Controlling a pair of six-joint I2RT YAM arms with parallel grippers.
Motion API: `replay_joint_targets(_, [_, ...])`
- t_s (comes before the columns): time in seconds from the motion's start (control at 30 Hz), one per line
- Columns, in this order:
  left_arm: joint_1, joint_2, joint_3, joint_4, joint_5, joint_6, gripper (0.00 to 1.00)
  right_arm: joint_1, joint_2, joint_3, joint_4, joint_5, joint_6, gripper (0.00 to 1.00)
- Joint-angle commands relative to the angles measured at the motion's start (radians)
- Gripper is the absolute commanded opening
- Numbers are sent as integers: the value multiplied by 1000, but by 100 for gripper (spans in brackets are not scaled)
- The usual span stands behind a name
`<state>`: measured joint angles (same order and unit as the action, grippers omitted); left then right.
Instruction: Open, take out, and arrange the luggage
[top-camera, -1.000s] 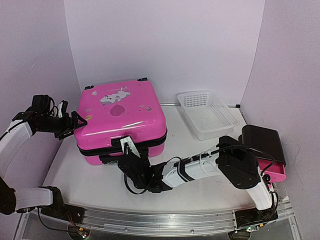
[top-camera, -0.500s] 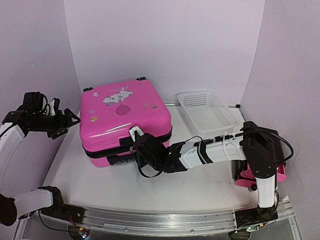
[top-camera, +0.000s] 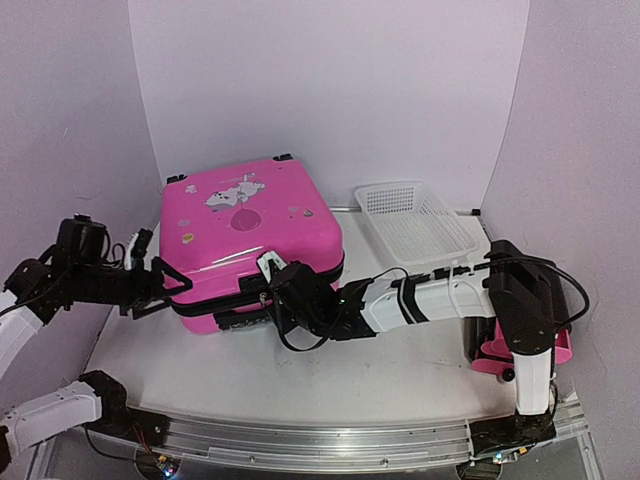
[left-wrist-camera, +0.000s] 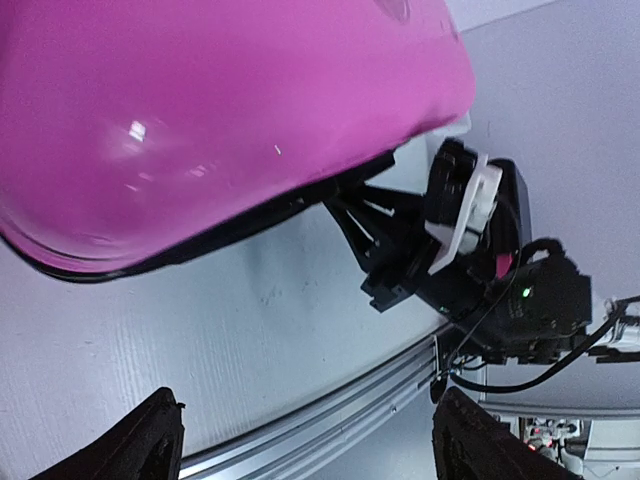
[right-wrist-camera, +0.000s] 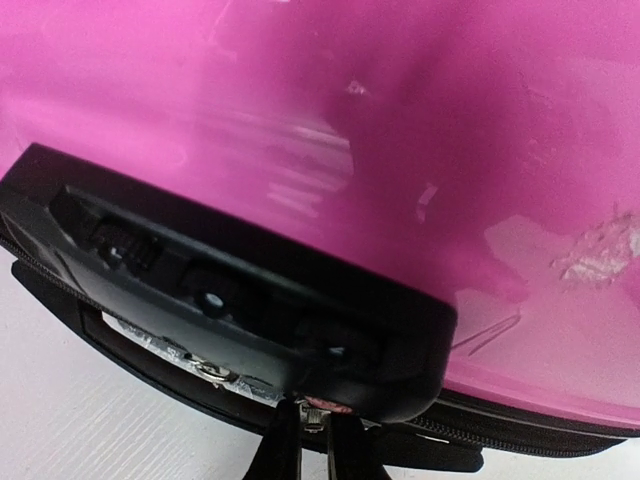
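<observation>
- In front of the luggage (top-camera: 250, 235): bare bench (top-camera: 400, 375), crossed by the right arm (top-camera: 430, 300).
- Right of it: basket (top-camera: 416, 228), with a gap between.
- Left of it: left hand (top-camera: 165, 290) at the corner, wall (top-camera: 80, 150) near.

Pale lilac booth, softly and evenly lit.
Spreads a white tabletop (top-camera: 400, 370) under the jaws of left gripper (top-camera: 165, 285) and right gripper (top-camera: 270, 268); rises in a back wall (top-camera: 330, 90) well beyond them, with left wall (top-camera: 70, 120) and right wall (top-camera: 580, 120) flanking; ends nearward in a metal rail (top-camera: 330, 435).
</observation>
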<state>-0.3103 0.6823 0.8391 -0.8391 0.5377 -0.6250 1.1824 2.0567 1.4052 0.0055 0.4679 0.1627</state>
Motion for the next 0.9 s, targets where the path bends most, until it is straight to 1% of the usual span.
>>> replay_joint_targets(0.0, [-326, 58, -78, 209, -232, -183, 87, -34, -43, 52, 46, -114, 69, 0])
replay_joint_targets(0.07, [-439, 102, -139, 361, -288, -273, 86, -39, -46, 52, 52, -142, 67, 0])
replay_joint_targets(0.13, [-507, 112, -236, 549, -348, -397, 85, -39, -50, 53, 53, -153, 66, 0])
replay_joint_targets(0.17, [-520, 112, -287, 638, -377, -457, 85, -40, -57, 51, 53, -160, 69, 0])
replay_joint_targets(0.2, [-527, 118, -320, 688, -416, -524, 85, -40, -61, 48, 53, -169, 70, 0])
replay_joint_targets(0.3, [-542, 136, -376, 783, -544, -647, 86, -40, -76, 35, 53, -198, 81, 0])
replay_joint_targets(0.37, [-549, 150, -389, 817, -653, -696, 86, -39, -74, 40, 50, -221, 79, 0])
replay_joint_targets(0.43, [-559, 178, -387, 834, -713, -730, 85, -38, -73, 34, 53, -227, 79, 0])
replay_joint_targets(0.5, [-562, 230, -378, 834, -732, -772, 82, -39, -69, 33, 59, -231, 81, 0])
replay_joint_targets(0.53, [-562, 260, -378, 835, -731, -806, 79, -39, -64, 36, 61, -235, 82, 0])
replay_joint_targets(0.57, [-562, 291, -385, 849, -724, -874, 75, -38, -60, 36, 63, -236, 83, 0])
replay_joint_targets(0.63, [-566, 346, -401, 875, -718, -942, 67, -39, -58, 35, 67, -231, 94, 0])
replay_joint_targets(0.67, [-568, 365, -405, 885, -726, -958, 66, -39, -57, 35, 71, -233, 100, 0])
replay_joint_targets(0.77, [-572, 377, -394, 903, -799, -911, 65, -38, -47, 48, 78, -239, 114, 0])
replay_joint_targets(0.83, [-572, 378, -389, 905, -851, -880, 67, -38, -42, 66, 30, -141, 126, 0])
replay_joint_targets(0.87, [-572, 379, -385, 905, -872, -868, 68, -38, -45, 83, -31, -62, 131, 0])
